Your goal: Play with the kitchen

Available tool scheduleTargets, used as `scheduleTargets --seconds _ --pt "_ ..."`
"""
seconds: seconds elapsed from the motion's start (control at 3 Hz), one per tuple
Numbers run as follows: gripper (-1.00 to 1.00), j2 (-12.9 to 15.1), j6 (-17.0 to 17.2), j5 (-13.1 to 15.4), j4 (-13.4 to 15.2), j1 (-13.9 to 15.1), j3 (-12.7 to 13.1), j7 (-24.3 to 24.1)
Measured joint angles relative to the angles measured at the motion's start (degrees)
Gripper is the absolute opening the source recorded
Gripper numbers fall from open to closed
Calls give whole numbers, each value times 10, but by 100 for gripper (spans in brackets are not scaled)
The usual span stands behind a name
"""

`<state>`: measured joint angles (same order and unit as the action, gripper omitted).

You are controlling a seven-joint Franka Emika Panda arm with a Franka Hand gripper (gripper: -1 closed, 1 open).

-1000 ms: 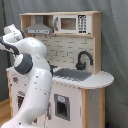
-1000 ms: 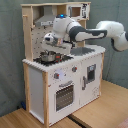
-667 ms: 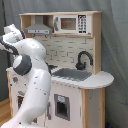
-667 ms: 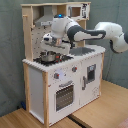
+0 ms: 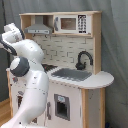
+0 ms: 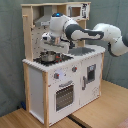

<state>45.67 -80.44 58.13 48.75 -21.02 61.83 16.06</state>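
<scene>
**Arm reaching over the hob of the toy kitchen**

Fingers of the gripper (image 6: 50,46) point down from the white wrist toward a small silver metal pot (image 6: 48,57) in the second exterior view; whether they are apart or together cannot be told, nor whether they touch the pot. The pot stands on the dark hob, at the second exterior view's left end of the counter.

The white robot arm (image 6: 90,35) stretches in from the second exterior view's right, bent at a bulky elbow, passing above the sink area to reach the hob. In the first exterior view the same arm (image 5: 31,75) fills the foreground on the first exterior view's left, hiding the hob and the gripper behind it.

The child-size toy kitchen of white panels and light wood (image 6: 75,80) stands on a pale wooden tabletop (image 6: 100,115) before a grey-green curtain. Its front has a windowed oven door (image 6: 64,95) below the hob and a second door (image 6: 90,73) with a dark window toward the second exterior view's right. In the first exterior view the grey sink (image 5: 74,75) lies set in the counter, the curved black faucet (image 5: 83,60) rises behind it against a tiled white back panel, and above sit a silver hood (image 5: 39,30) and a toy microwave (image 5: 70,23) on the upper shelf.
</scene>
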Motion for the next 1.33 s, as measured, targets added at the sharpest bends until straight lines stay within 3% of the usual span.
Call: scheduleTargets --seconds 0.33,1.0,1.33 --pt "100 11 35 17 -44 -25 0 -2" --pt "100 -6 120 28 -65 -31 0 -78" --pt "100 39 112 30 -66 -4 -9 -83"
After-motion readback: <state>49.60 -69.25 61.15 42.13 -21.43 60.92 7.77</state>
